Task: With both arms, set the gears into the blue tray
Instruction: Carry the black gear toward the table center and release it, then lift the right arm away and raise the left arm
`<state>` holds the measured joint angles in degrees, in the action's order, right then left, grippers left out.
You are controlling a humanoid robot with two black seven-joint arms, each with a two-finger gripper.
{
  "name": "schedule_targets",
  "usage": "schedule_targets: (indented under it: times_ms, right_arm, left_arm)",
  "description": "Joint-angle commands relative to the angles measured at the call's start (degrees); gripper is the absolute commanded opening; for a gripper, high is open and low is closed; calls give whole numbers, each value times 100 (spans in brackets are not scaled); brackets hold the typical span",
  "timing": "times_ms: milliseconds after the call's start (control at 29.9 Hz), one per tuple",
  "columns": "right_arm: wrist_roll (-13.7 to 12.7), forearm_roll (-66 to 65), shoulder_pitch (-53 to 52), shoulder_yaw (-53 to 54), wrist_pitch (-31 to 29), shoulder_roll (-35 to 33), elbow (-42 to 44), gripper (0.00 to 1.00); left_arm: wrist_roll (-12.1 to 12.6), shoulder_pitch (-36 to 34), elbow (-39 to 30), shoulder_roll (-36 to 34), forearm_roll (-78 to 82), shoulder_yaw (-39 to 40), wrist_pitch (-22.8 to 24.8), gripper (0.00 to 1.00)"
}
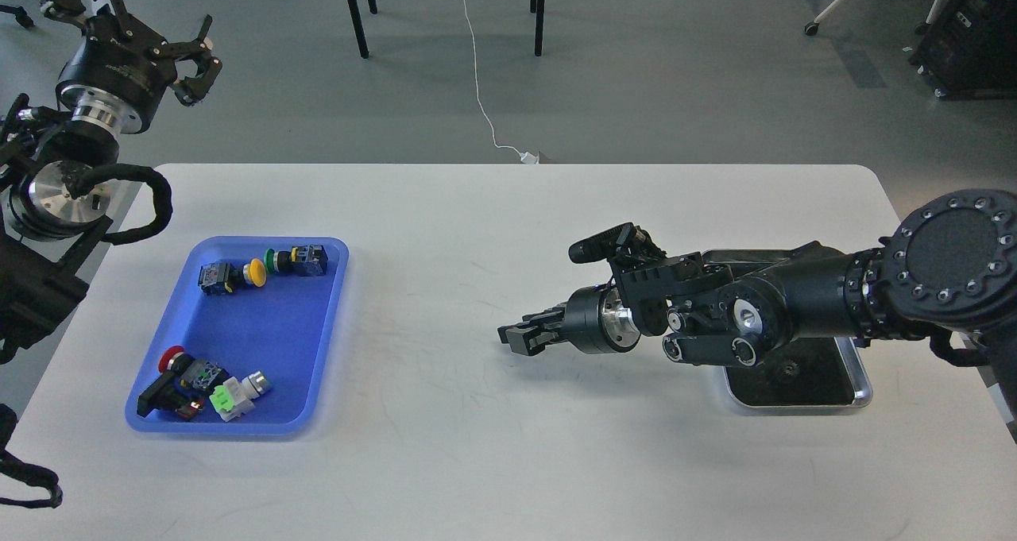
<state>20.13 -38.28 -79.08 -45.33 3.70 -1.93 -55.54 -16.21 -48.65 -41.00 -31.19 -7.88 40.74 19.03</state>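
- Head view: the right gripper (515, 338) reaches left over the white table (508, 461), between the silver metal tray (862, 394) and the blue tray (330, 318). Its fingers look pressed together; whether a gear sits between them cannot be told.
- One gear (788, 369) lies on the metal tray's dark floor, behind the right gripper and under the forearm.
- The blue tray holds only push-button switches (262, 268); no gear shows there.
- Left gripper (193, 64): raised beyond the table's far-left corner, fingers spread, empty.
- Judged step: setting a gear down on the bare table. The next move calls for rising and drawing back to the right.
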Motion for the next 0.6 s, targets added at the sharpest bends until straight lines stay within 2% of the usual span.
schedule_targets:
  times_ms: [0, 67, 167, 301, 401, 568]
  right_arm:
    - [-27, 13, -2, 918, -19, -666, 35, 85]
    - [-9, 13, 94, 1637, -45, -1236, 17, 92]
    - [0, 22, 453, 2657, -63, -1949, -70, 95]
    - [0, 66, 1165, 4169, -176, -2714, -88, 96]
    - [-9, 284, 1833, 5399, -641, -3119, -88, 96]
    - [0, 1154, 2879, 7026, -1476, -3603, -97, 96]
  left_arm:
    - [21, -91, -66, 8, 6, -417, 162, 98]
    - [118, -153, -119, 17, 75, -558, 268, 98]
    - [337, -337, -364, -1, 645, -594, 338, 98]
    - [321, -408, -1049, 8, 2207, -585, 304, 98]
    - [312, -399, -1568, 25, 3850, -576, 286, 98]
    - [268, -391, -2341, 122, 5522, -576, 286, 98]
